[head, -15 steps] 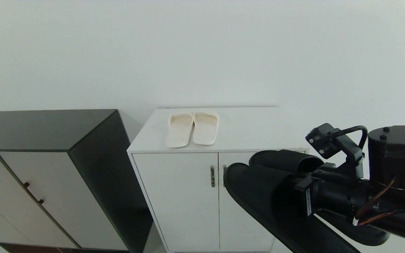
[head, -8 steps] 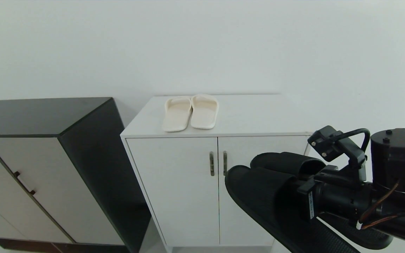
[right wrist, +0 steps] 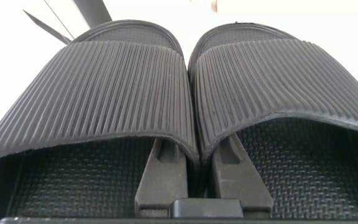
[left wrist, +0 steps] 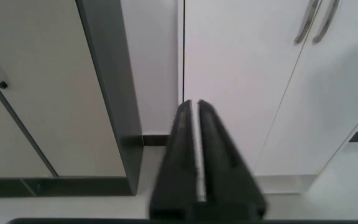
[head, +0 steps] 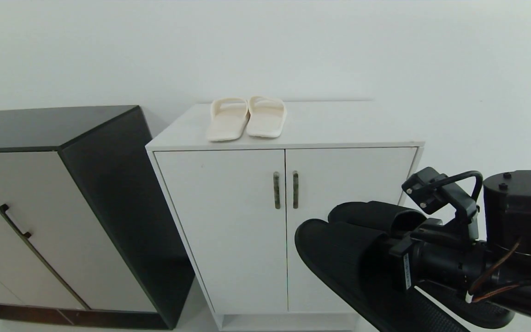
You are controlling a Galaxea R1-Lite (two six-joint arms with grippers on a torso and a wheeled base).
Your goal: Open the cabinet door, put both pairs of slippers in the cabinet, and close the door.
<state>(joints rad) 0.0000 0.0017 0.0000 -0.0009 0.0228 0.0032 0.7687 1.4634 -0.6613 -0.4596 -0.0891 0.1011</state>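
Note:
The white cabinet [head: 228, 221] stands against the wall with both doors shut and its two handles [head: 276, 190] meeting at the middle. A cream pair of slippers [head: 246, 118] lies side by side on its top, towards the left. My right gripper [head: 397, 244] is in front of the right door, low, shut on a black pair of slippers [head: 344, 249]. In the right wrist view its fingers [right wrist: 160, 177] reach under the ribbed straps of the black slippers [right wrist: 129, 93] and pinch their inner walls together. My left gripper [left wrist: 192, 112] is shut and empty, low before the left door [left wrist: 241, 81].
A dark cabinet with beige doors [head: 58, 138] stands close to the left of the white one, a narrow gap [head: 173, 258] between them. A plain white wall [head: 385, 55] runs behind. The floor [left wrist: 328, 193] shows below the cabinets.
The head view has shifted: the cabinets sit higher in the picture and more of the white doors shows. My right gripper keeps the black slippers at the same spot in view.

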